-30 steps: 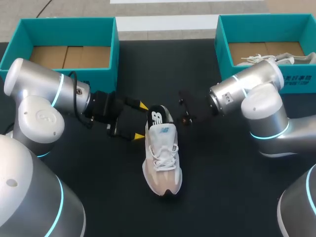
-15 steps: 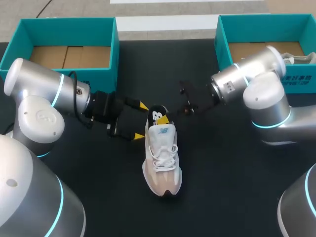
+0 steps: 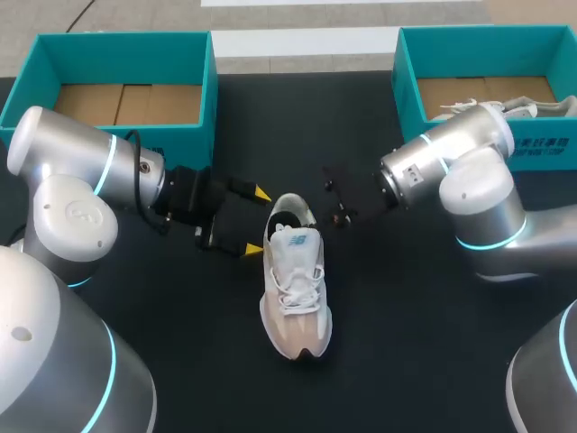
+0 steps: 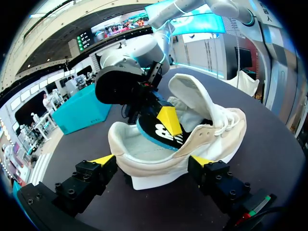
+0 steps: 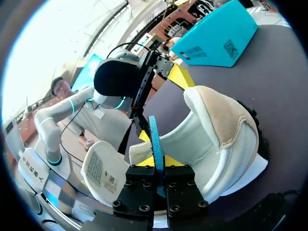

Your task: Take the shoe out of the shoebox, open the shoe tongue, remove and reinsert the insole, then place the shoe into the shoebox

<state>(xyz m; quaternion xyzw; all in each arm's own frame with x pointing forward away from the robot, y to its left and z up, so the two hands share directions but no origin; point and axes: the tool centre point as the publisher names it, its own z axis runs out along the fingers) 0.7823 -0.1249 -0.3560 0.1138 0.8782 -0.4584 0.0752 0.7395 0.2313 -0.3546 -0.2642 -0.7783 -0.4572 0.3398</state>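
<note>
The beige and white shoe (image 3: 296, 289) lies mid-table, toe toward me, its tongue (image 4: 190, 94) pulled up. My left gripper (image 3: 258, 221) is open, both yellow tips against the heel's left side (image 4: 151, 161). My right gripper (image 3: 317, 215) comes in from the right over the heel opening. It is shut on the thin black insole (image 5: 155, 139) with a blue edge, seen edge-on between its fingers (image 5: 159, 168). The insole (image 4: 154, 132) slants down into the shoe (image 5: 226, 125), mostly hidden inside it in the head view.
A teal box (image 3: 122, 54) with a bare cardboard floor stands at the back left. Another teal box (image 3: 478, 45) at the back right holds a white shoe (image 3: 491, 108). My two arms flank the shoe on the black tabletop (image 3: 406, 343).
The insole stood up out of the heel opening with its printed face showing; it has now sunk into the shoe. My right wrist swung up and came back. The left arm stayed still.
</note>
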